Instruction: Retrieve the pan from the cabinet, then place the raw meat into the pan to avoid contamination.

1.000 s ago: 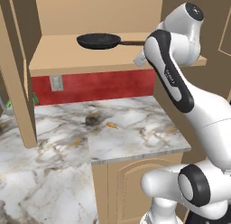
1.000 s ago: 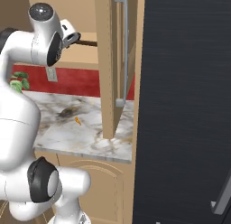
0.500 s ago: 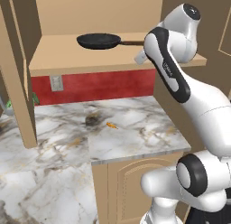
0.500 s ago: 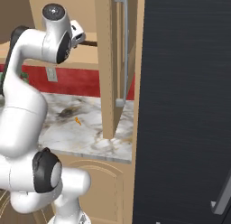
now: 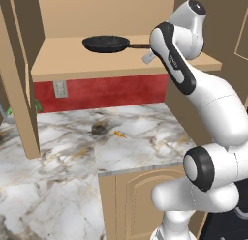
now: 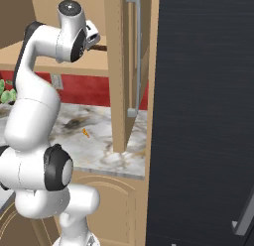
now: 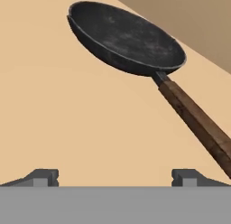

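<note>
Left base view: one pan point(image 5: 105, 43) lies on the cabinet point(image 5: 121, 60) shelf, handle toward the arm, which has swung nearer since a second ago; reach under way, pan untouched. One marble counter point(image 5: 140, 147) below.

Right base view: one cabinet door point(image 6: 115, 71) stands open.

Hand view: tool point(image 7: 115, 177) spread, empty; pan handle point(image 7: 194, 119) right of it, apart.

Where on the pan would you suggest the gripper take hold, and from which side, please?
Probably the brown handle: straight, narrow and pointing out from the pan toward the shelf's open side, so the open gripper can close across it from the handle end; the bowl looks too wide.
</note>
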